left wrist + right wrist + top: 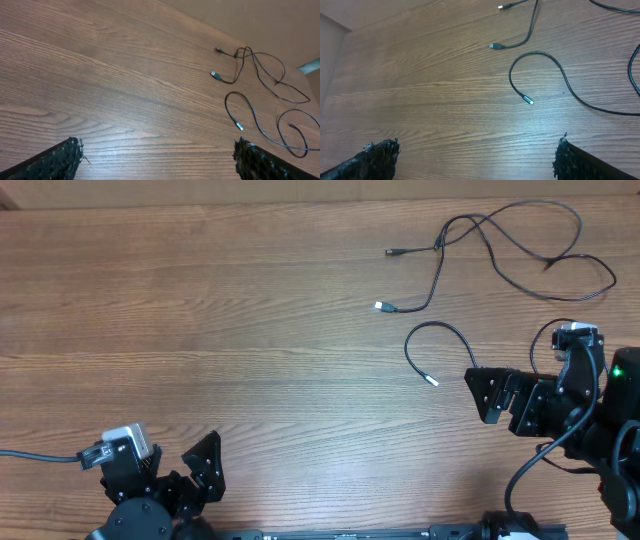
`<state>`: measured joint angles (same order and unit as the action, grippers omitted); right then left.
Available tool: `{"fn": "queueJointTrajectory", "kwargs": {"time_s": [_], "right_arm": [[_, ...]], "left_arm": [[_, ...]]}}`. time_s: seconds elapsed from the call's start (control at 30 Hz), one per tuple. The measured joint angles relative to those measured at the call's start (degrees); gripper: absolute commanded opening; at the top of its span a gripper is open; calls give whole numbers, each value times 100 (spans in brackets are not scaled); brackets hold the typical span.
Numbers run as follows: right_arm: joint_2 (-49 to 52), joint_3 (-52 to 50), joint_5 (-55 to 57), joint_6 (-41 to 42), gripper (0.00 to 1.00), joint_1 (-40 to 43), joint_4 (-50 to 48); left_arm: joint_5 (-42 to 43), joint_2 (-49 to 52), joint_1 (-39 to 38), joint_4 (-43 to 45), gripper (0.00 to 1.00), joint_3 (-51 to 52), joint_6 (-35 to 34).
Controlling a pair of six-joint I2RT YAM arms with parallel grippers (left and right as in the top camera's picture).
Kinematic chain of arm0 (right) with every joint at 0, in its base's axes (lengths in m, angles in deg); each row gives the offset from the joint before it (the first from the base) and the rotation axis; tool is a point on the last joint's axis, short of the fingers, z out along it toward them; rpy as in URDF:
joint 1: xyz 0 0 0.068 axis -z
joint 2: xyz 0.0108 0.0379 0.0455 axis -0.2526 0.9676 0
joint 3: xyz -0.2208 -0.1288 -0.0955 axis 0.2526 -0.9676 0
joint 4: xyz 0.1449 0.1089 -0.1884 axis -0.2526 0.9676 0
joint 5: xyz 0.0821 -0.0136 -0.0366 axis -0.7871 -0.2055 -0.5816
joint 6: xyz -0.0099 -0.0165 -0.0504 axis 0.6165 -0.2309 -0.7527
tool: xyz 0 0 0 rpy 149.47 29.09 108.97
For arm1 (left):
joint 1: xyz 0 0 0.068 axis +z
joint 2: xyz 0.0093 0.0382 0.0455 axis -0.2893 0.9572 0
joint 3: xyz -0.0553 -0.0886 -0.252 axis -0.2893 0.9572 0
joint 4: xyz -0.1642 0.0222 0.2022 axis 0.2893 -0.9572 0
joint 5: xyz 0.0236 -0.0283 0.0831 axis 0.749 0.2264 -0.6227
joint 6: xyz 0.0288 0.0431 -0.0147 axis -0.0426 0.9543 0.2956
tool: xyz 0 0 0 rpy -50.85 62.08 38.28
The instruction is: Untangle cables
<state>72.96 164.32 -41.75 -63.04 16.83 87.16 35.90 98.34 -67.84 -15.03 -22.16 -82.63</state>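
Note:
Two thin black cables lie apart on the wooden table at the right. The longer cable point(520, 242) loops near the far right edge, and both its plug ends point(382, 306) point left. It also shows in the left wrist view point(260, 65). The shorter cable point(437, 326) arches nearer me and ends in a metal plug point(431, 382). It also shows in the right wrist view point(540, 54) and the left wrist view point(250, 112). My right gripper point(484, 396) point(477, 157) is open and empty, just right of that plug. My left gripper point(178, 464) point(157, 160) is open and empty at the front left, far from both cables.
The thick black arm cable point(40, 457) trails left from the left arm. Another arm cable point(530, 465) hangs by the right arm base. The table's far edge point(240, 37) runs close behind the cables.

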Motion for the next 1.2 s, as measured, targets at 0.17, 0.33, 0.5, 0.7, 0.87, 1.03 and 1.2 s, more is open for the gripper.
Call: {"fn": "queueJointTrajectory", "kwargs": {"time_s": [0.17,0.33,0.5,0.7,0.87,1.03,1.2], "right_arm": [[0,0,0,0,100,0,0],[0,0,0,2,100,2,-2],[0,0,114,0,100,-24,0],[0,0,236,-7,100,-199,92],[-2,-17,258,-179,100,-199,-144],[-186,-466,278,-479,100,-199,-793],[-835,-1641,304,-713,100,-214,-2205]], "left_arm": [[-9,0,0,0,100,2,0],[-9,0,0,0,99,4,0],[-9,0,0,2,100,4,0],[-9,0,0,2,99,4,0],[-9,0,0,0,99,4,0],[-11,0,0,0,99,4,0],[-13,0,0,-7,100,13,0]]}}
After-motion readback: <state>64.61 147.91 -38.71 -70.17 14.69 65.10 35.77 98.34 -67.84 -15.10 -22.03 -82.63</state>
